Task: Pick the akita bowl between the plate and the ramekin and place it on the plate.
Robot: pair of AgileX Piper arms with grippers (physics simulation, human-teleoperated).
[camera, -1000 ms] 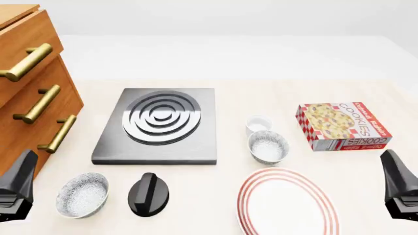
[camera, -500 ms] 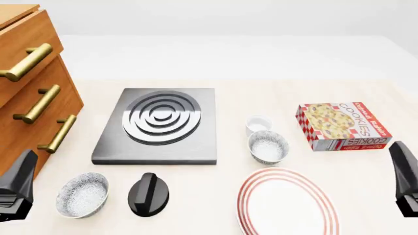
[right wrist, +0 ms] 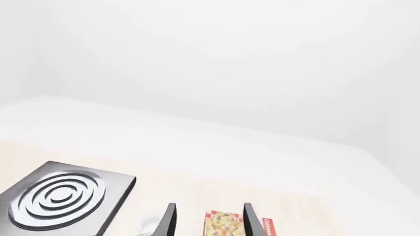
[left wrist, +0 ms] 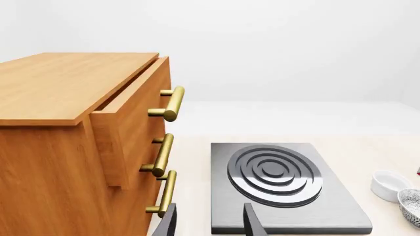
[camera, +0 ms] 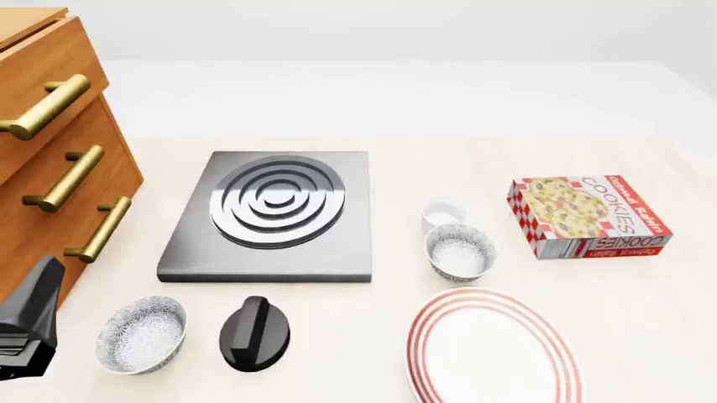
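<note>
Centre: dark speckled akita bowl [camera: 459, 253] between small white cylindrical ramekin [camera: 444, 213] and large red-ringed white plate [camera: 493, 349].
Left edge: black left gripper [camera: 27, 323].

Front view: large white plate with red rim rings [camera: 493, 348] cut by bottom edge; wooden drawer cabinet with brass handles [camera: 50, 159] cut at left; right tool out of frame. Left wrist view: dark speckled bowl [left wrist: 411, 206] cut at right edge, bottom.
</note>
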